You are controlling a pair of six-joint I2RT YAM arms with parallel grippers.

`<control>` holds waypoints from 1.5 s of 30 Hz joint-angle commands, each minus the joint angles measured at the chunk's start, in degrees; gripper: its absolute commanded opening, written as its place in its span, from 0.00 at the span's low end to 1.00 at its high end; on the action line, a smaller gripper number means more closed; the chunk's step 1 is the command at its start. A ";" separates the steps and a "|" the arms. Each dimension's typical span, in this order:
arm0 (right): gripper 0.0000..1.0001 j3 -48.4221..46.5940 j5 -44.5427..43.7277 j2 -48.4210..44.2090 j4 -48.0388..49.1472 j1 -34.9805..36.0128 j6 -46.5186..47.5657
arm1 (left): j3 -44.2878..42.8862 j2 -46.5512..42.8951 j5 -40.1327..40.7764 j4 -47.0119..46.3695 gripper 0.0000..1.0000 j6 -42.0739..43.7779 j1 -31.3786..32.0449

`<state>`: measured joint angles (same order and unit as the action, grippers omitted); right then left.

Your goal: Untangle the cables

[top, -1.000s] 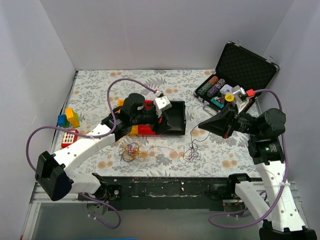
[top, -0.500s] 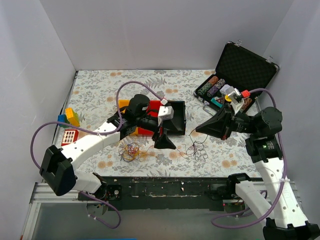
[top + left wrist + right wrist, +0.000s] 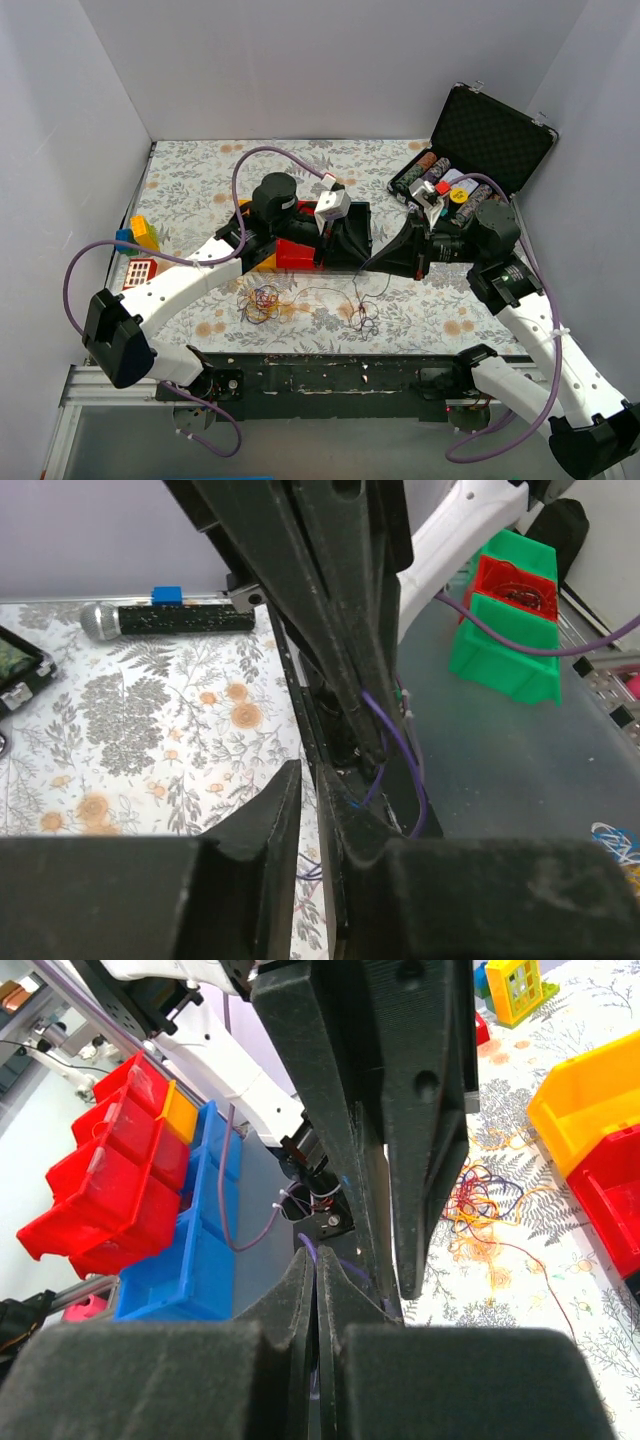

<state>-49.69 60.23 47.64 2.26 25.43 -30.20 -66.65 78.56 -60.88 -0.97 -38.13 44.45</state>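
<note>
Cables (image 3: 263, 298): the main clump, orange and dark purple, lies on the desk (image 3: 190, 180) near its front edge, in front of the yellow bin (image 3: 296, 254). A thin strand runs right from it to a smaller dark clump (image 3: 362, 317), also on the desk. From there I see two strands rising to the right pincer.

Right pincer (image 3: 315, 1260): fingers pressed together, no gap in its wrist view. A thin purple strand comes out at the tips, so I note it as clamped on the cables. It hangs above the desk just in front of the black bin (image 3: 357, 222), pointing left.

Left pincer (image 3: 308, 785): reaches in from the left over the red bin, tips just beside the right pincer's tips. Its wrist view shows a narrow slit between the fingers. I cannot tell whether a strand sits in it, or whether the pincer counts as apart or together.

Elsewhere: open case (image 3: 495, 128) with chips (image 3: 428, 172) at back right, blocks (image 3: 140, 235) at the left edge, microphone (image 3: 165, 618) on the desk in the left wrist view.
</note>
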 commanded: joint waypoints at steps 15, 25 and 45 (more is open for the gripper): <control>0.01 -7.35 -10.83 1.67 -20.29 1.20 17.28 | 0.99 -5.88 -1.79 17.76 0.74 8.43 0.29; 0.01 -10.25 -41.46 3.25 -35.82 1.20 24.39 | 5.83 -6.15 18.93 29.35 0.88 25.18 0.20; 0.76 -4.20 -54.26 7.02 -25.41 10.31 13.85 | 8.55 -10.01 27.05 51.66 0.96 39.67 -28.62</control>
<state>-58.28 -5.37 53.69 -37.34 28.32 -12.99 -58.63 69.08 -30.61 40.49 -9.26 19.75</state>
